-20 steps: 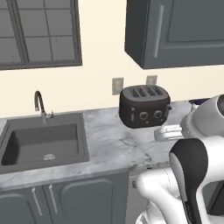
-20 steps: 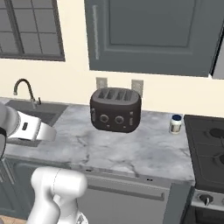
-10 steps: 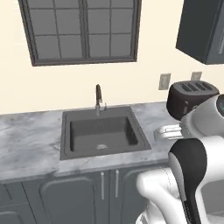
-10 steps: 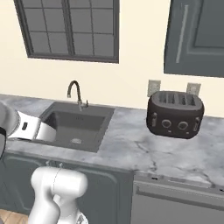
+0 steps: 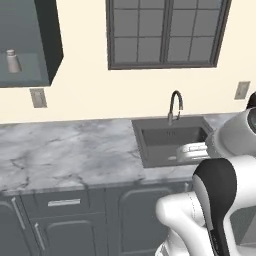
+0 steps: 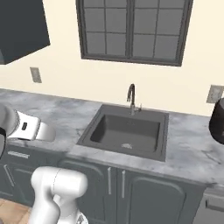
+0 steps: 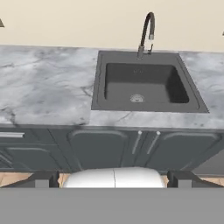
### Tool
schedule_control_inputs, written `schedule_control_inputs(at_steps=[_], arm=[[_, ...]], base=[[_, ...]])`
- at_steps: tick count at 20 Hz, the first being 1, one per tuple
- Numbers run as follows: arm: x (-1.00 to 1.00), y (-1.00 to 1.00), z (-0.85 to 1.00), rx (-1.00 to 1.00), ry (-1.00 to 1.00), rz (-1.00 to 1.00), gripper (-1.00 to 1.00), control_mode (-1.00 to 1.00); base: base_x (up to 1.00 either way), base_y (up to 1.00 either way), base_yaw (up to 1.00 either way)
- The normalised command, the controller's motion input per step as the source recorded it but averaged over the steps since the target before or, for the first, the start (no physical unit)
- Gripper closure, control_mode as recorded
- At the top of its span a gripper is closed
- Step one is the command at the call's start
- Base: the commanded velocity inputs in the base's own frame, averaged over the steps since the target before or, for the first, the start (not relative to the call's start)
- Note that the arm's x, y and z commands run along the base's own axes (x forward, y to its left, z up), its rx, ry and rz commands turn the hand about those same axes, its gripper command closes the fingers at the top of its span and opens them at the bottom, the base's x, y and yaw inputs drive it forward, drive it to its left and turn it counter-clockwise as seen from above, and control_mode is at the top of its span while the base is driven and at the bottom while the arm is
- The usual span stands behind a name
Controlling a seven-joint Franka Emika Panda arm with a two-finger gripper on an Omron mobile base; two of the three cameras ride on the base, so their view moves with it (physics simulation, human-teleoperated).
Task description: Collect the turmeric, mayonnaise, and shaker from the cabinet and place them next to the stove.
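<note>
- Shaker (image 5: pixel 12 61) stands on the open cabinet's (image 5: pixel 50 40) shelf, upper left, uncollected
- Gripper (image 7: pixel 113 178) jaws apart, empty; next, reach up to it

No readable text anywhere

No letters, numbers, brand marks or signs can be read on anything in these views: the shaker (image 5: pixel 12 61) on the open cabinet (image 5: pixel 30 45) shelf carries no label that can be made out (it is small and blurred), and the wall outlet plate (image 5: pixel 37 98) below it, the marble counter (image 5: pixel 75 150), the sink (image 6: pixel 124 131) and its faucet (image 7: pixel 146 33), the window (image 6: pixel 131 30) and the base cabinet doors (image 7: pixel 109 148) all have plain, unmarked surfaces.
</note>
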Motion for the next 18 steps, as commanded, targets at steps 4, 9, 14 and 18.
schedule_control_inputs(at_steps=[4,9,14,18], arm=[[0.0,0.0,0.0,0.0,0.0,0.0,-1.0,1.0],[0.0,0.0,0.0,0.0,0.0,0.0,-1.0,1.0],[0.0,0.0,0.0,0.0,0.0,0.0,-1.0,1.0],[0.0,0.0,0.0,0.0,0.0,0.0,-1.0,1.0]], base=[[0.0,1.0,0.14],[0.0,1.0,0.15],[0.01,0.87,0.12],[0.27,0.62,0.07]])
